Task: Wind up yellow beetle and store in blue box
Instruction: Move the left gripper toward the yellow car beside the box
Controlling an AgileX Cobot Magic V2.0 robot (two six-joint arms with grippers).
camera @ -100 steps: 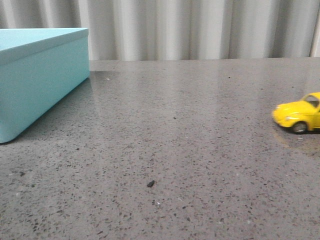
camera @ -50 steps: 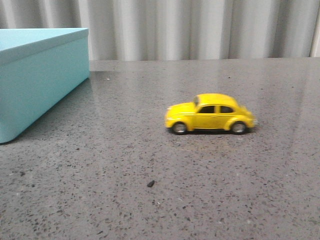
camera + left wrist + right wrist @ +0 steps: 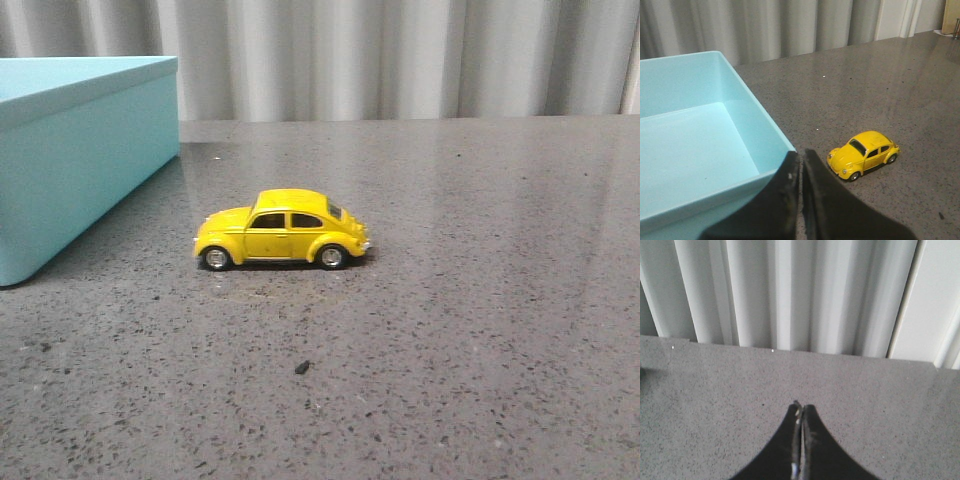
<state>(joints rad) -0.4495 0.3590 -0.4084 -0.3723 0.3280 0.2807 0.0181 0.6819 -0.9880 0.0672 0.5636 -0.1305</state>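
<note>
A small bright yellow toy beetle car stands on its four wheels left of centre in the front view, on the grey speckled stone surface, nose toward the large light turquoise-blue box at the upper left, near it but apart. The box shows open and bare inside in the left wrist view. The left gripper hangs in front of the box's near right corner, jaws closed on nothing. The right gripper has its jaws closed too, empty.

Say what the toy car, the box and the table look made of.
Toy car: glossy yellow paint with highlights, likely die-cast metal or hard plastic.
Box: smooth matte turquoise, thin walls; painted tin or plastic, cannot tell.
Table: speckled grey, faintly reflective, like polished stone or composite.
</note>
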